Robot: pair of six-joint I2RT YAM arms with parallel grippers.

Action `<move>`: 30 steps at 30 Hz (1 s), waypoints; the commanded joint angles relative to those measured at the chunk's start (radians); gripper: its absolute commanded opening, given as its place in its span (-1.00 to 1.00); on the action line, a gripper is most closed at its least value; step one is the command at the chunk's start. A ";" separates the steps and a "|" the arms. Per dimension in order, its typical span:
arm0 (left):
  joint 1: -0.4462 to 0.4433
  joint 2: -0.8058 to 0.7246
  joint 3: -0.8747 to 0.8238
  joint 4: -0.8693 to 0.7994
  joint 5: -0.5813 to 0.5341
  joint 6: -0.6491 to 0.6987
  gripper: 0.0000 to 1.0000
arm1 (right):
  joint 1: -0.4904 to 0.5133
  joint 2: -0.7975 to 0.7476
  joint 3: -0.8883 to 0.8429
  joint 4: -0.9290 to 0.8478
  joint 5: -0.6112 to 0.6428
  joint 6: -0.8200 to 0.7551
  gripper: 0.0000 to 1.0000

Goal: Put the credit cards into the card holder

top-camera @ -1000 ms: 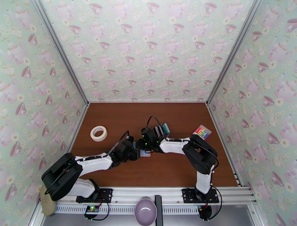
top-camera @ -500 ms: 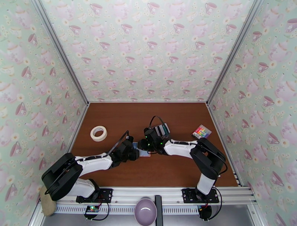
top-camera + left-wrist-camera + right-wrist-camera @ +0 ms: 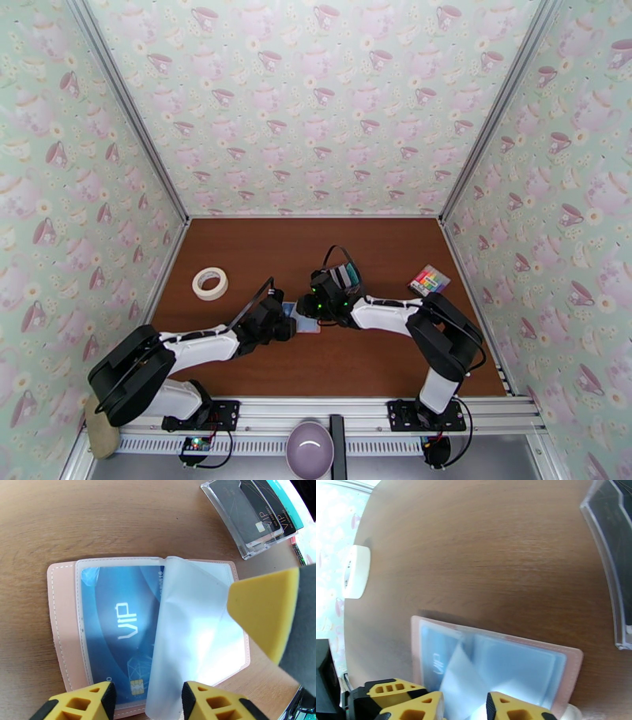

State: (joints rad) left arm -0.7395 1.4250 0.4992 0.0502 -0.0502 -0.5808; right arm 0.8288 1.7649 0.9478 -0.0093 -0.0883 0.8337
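one blue card (image 3: 118,618) is sleeved in the card holder (image 3: 61,638); other credit cards (image 3: 262,515) remain. left fingers (image 3: 81,703) are parted, empty; right fingers (image 3: 513,709) cannot be told.

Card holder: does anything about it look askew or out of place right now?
Yes. The card holder lies open, and one clear sleeve stands lifted and curled instead of lying flat, partly covering the blue VIP card in its pocket. Nothing looks torn or spilled.
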 commanded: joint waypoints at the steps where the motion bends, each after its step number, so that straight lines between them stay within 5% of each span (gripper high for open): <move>1: -0.006 0.023 -0.042 -0.097 0.023 -0.020 0.01 | -0.005 -0.010 -0.008 -0.036 0.027 -0.018 -0.28; 30: -0.006 -0.035 0.126 -0.231 0.033 0.013 0.20 | -0.006 0.015 0.049 0.097 -0.109 0.048 -0.28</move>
State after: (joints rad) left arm -0.7433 1.4113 0.5789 -0.1143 -0.0349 -0.5793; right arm 0.8288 1.8111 0.9649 0.0616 -0.1715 0.8616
